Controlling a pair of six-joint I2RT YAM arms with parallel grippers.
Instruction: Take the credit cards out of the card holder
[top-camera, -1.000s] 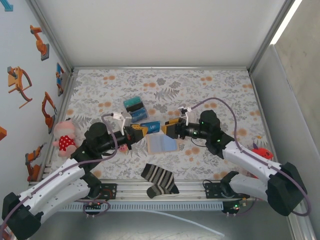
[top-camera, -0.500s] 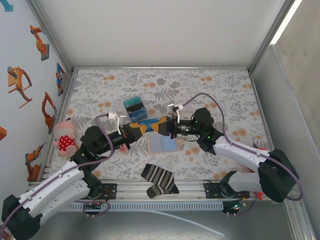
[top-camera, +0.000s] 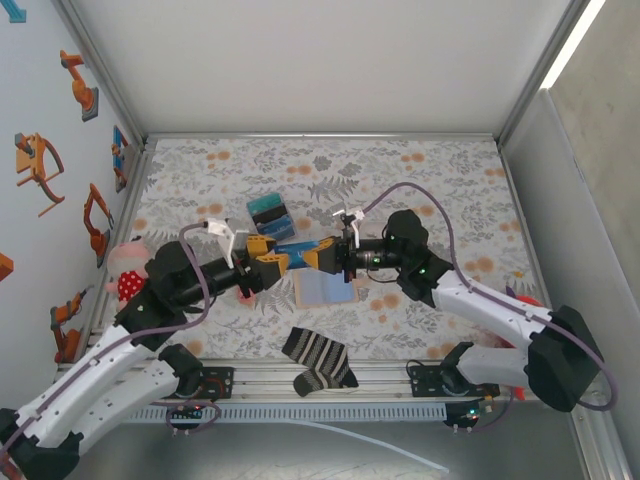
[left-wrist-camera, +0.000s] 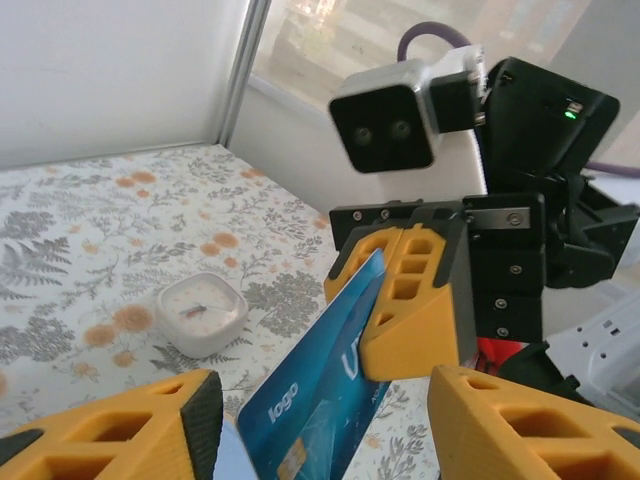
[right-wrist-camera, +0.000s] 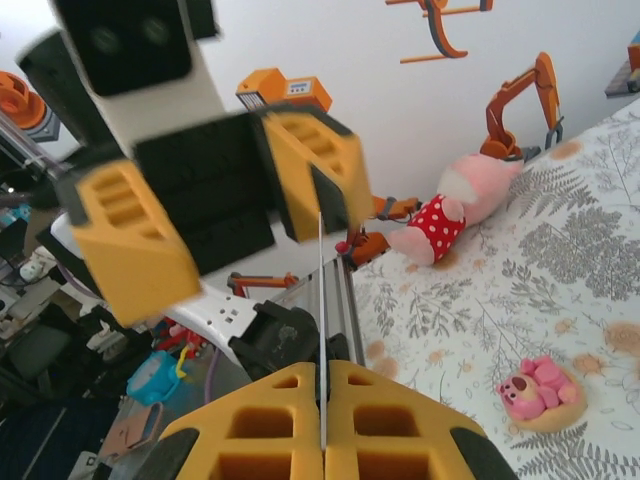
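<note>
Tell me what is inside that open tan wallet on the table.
The card holder lies open, showing pale blue-grey inner panels. Whether anything sits tucked in its pockets cannot be seen.

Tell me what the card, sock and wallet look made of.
The card looks like glossy plastic: sheen, printed logo, chip. The sock is matte knit fabric: stripes, limp folds. The wallet may be matte leather or imitation; too small to tell.

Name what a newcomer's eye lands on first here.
Two yellow claws meet in mid-air at centre: the right claw pinches a blue credit card, and the left claw stands open around its other end. Below lies the open card holder; a striped sock sits at the near edge.
</note>
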